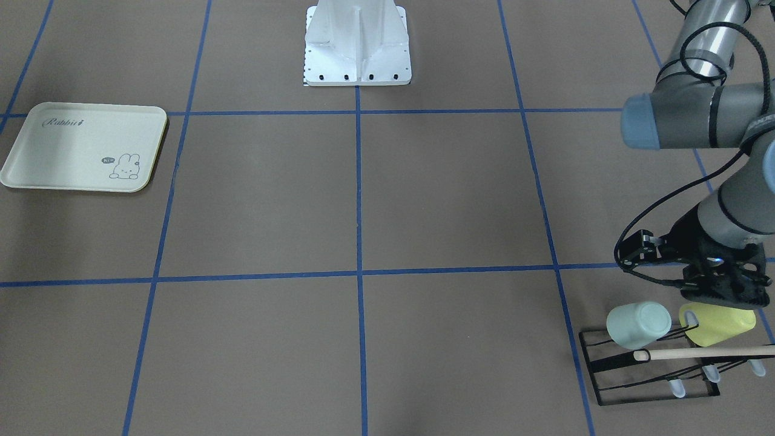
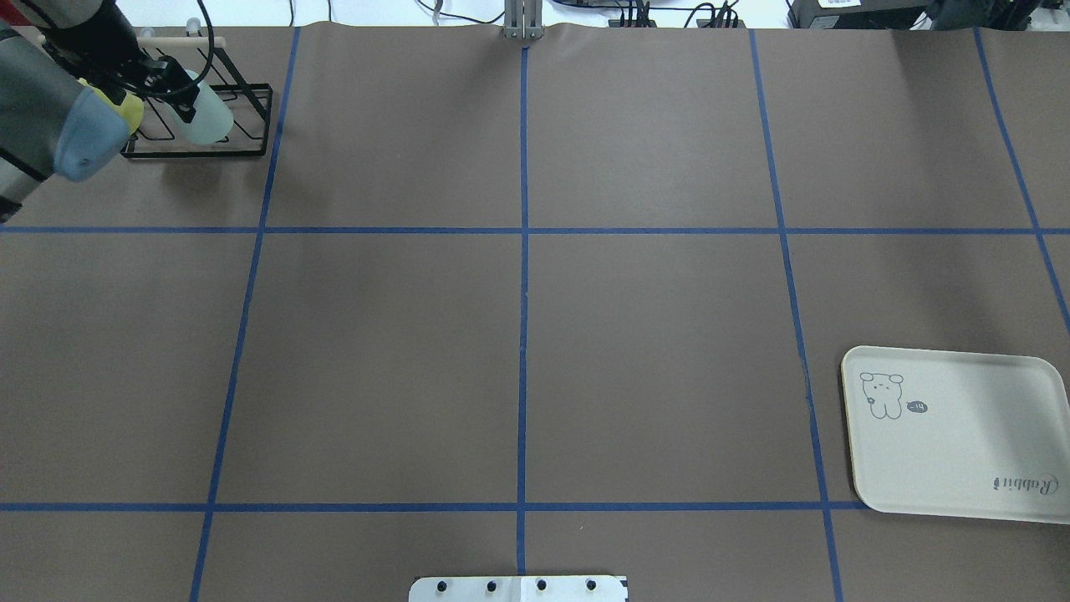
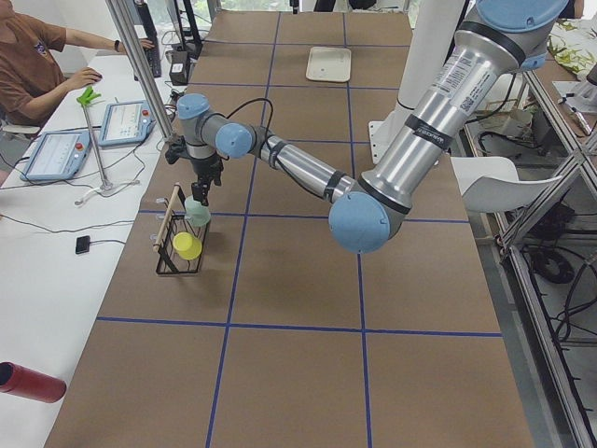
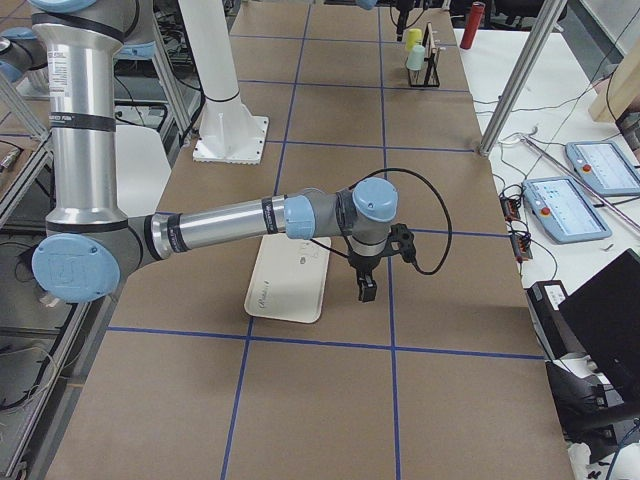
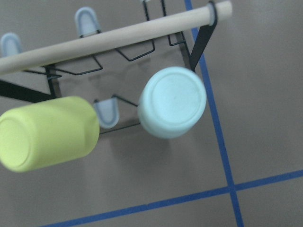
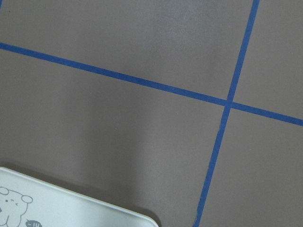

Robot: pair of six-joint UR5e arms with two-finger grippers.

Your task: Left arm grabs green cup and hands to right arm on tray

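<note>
The pale mint-green cup (image 1: 639, 324) hangs tilted on a black wire rack (image 1: 611, 363), bottom outward, next to a brighter yellow-green cup (image 1: 717, 324). In the left wrist view the green cup (image 5: 173, 101) is right of centre. My left gripper (image 1: 723, 295) hovers just above the two cups, closer to the mint-green one, looks open and holds nothing. The cream Rabbit tray (image 1: 60, 151) lies far across the table and has nothing on it. My right gripper (image 4: 366, 290) points down beside the tray (image 4: 290, 280); I cannot tell whether it is open or shut.
The rack has a wooden dowel (image 5: 118, 35) along its top and spare pegs. It stands near the table's far edge (image 2: 251, 125). The robot's white base (image 1: 357, 42) is at the middle of one table edge. An operator (image 3: 28, 56) sits at a side desk.
</note>
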